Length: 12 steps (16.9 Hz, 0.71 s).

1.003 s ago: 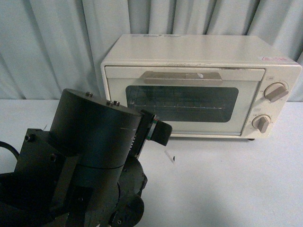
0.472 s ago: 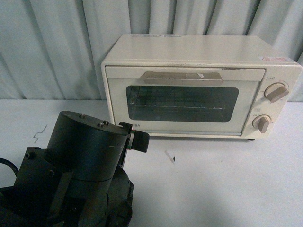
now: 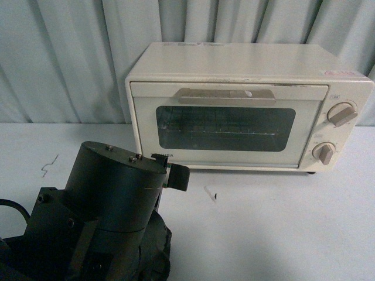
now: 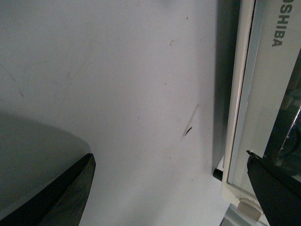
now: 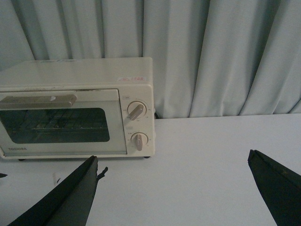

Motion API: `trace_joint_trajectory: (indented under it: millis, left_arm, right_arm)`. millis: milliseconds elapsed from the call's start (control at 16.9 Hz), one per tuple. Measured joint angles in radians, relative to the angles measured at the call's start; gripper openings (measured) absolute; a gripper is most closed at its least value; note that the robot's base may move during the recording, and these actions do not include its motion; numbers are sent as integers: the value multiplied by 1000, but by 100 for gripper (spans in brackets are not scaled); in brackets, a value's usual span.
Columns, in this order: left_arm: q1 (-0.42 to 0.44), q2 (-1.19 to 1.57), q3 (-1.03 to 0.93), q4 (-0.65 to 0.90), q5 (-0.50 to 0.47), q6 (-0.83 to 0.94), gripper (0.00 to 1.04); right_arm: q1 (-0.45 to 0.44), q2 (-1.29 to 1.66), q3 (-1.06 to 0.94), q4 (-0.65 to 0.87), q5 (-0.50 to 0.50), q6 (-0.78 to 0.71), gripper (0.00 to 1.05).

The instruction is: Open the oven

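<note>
Cream-white TOSHIBA toaster oven [image 3: 246, 105] stands on a white table [image 3: 281, 222], pale curtain [image 3: 76, 58] behind. Drop door is shut. Beige bar handle [image 3: 226, 96] runs along the door's top edge, above the glass window [image 3: 225, 129]. Two beige knobs [image 3: 341, 113] sit on the oven's right side.

My left arm [image 3: 111, 205] fills the lower left of the front view. Left gripper [image 4: 169, 188] is low, near the table, just in front of the oven's lower left corner. Its jaws are spread wide w/ nothing between them. One finger [image 4: 275, 188] is by the door's bottom edge; can't tell if it touches. Right gripper [image 5: 171, 193] is also spread wide & empty, well apart from the oven, facing its front.

Step in hand, as I judge it: reaching for the handle w/ the left gripper. To do it well:
- Lift from table level up to the bar, approx. mid-bar, so the door doesn't twist.
- Keep jaws wide till the bar sits between them, then close firmly.
- Pull out & down along the hinge arc, not straight back; the oven looks light & could slide fwd.
</note>
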<state>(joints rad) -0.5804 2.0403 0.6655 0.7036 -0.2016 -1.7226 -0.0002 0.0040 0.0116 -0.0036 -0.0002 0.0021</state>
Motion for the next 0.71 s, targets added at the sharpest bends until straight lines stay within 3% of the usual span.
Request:
trace_joint_trajectory:
  millis: [531, 590, 649, 708]
  left_arm:
    - [0, 0, 0, 0, 0, -1, 98]
    - [0, 0, 0, 0, 0, -1, 98]
    - [0, 0, 0, 0, 1, -1, 98]
    - [0, 0, 0, 0, 0, -1, 98]
  right_arm:
    - [0, 0, 0, 0, 0, 0, 98]
    - [8, 6, 6, -34, 29, 15, 98]
    - [55, 105, 67, -191, 203, 98, 98]
    - [8, 194, 94, -253, 293, 164, 98]
